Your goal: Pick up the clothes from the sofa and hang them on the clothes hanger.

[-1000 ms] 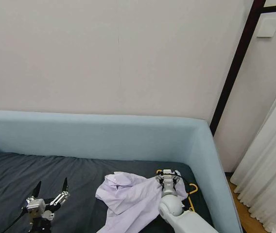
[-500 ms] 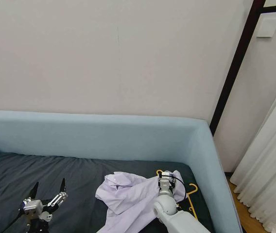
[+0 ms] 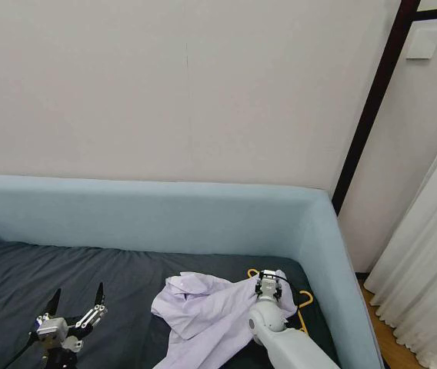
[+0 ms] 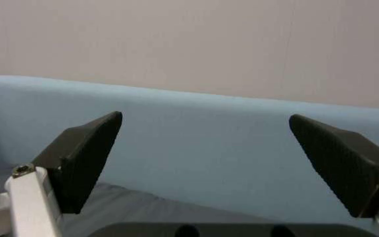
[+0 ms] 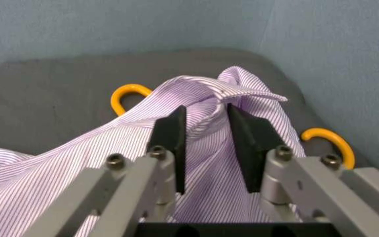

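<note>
- Right claw point(image 5: 206, 131) is at the right end of the seat, its fingers point(image 5: 170, 140) drawn close together on a raised ridge of the lilac striped shirt point(image 3: 203, 315). I judge they are still closing on the cloth, close to the collar fold.
- Why hold it there: the ridge is the highest bunched part, so the fingers can take it without digging into the cushion. A hold near the collar should also let the rest hang free once lifted.
- Shirt relative to claw: only the peak is between the fingers. The bulk lies crumpled on the dark seat cushion point(image 3: 18, 269), spreading from the claw toward the robot and to its left.
- Setting: the shirt lies at the right end of the light-blue sofa point(image 3: 165, 215), near the side wall of the sofa.
- Yellow clothes hanger point(image 5: 129, 91) lies flat on the cushion, partly under the shirt, with a curved end showing on either side of the claw. The shirt is draped over it, not hung on it.
- Left claw point(image 3: 76, 307) hovers above bare cushion, well apart from the shirt. Its fingers are spread wide and it holds nothing. It looks parked clear of the working arm.
- Progress, as judged: the shirt is about to be gripped, not yet raised, and the hanging is not begun.
</note>
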{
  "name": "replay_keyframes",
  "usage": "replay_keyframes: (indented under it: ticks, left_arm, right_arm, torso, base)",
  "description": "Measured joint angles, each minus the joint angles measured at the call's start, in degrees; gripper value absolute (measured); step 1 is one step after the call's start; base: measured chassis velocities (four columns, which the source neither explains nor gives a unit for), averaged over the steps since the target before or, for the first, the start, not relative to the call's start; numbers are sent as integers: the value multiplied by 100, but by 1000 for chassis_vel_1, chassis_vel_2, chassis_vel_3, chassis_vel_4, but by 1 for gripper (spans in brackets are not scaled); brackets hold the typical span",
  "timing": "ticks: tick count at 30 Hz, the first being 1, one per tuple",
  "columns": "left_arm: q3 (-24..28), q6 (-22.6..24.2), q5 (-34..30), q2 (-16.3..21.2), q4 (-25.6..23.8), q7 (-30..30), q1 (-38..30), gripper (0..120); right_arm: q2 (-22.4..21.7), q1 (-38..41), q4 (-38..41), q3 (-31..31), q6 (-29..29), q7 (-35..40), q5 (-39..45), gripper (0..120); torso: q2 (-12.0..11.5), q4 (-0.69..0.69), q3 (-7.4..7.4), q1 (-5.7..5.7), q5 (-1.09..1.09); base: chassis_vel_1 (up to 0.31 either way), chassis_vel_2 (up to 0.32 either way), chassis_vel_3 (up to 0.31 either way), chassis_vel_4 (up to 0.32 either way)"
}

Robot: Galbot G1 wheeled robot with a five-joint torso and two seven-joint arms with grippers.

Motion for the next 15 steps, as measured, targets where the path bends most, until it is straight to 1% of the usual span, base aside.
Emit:
replay_keyframes:
  ticks: [4, 5, 7, 13, 15]
  left_arm:
    - [7, -20, 5, -2, -7, 0, 23, 100]
    - [7, -20, 5, -2, -7, 0, 23, 100]
    - [-1, -34, 5, 10, -18, 0, 44, 100]
    - [-17, -47, -6, 35, -25, -3, 57, 100]
    - [-9, -48, -20, 44, -23, -6, 49, 100]
  right_arm:
    - [-50, -32, 53, -1, 29, -63, -51, 8]
    - [-50, -32, 53, -1, 29, -63, -51, 8]
    - [-86, -39, 70, -4, 28, -94, -81, 0]
    - [-213, -73, 166, -24, 128, -261, -206, 0]
    - [-328, -111, 268, -43, 414, -507, -411, 0]
  torso:
    - [0, 0, 0, 0, 0]
    - [0, 0, 0, 0, 0]
    - [0, 0, 0, 0, 0]
    - [0, 0, 0, 0, 0]
    - [0, 0, 0, 0, 1]
  base:
    - [0, 0, 0, 0]
    - [0, 0, 0, 0]
    - [0, 0, 0, 0]
    - [0, 0, 0, 0]
    - [0, 0, 0, 0]
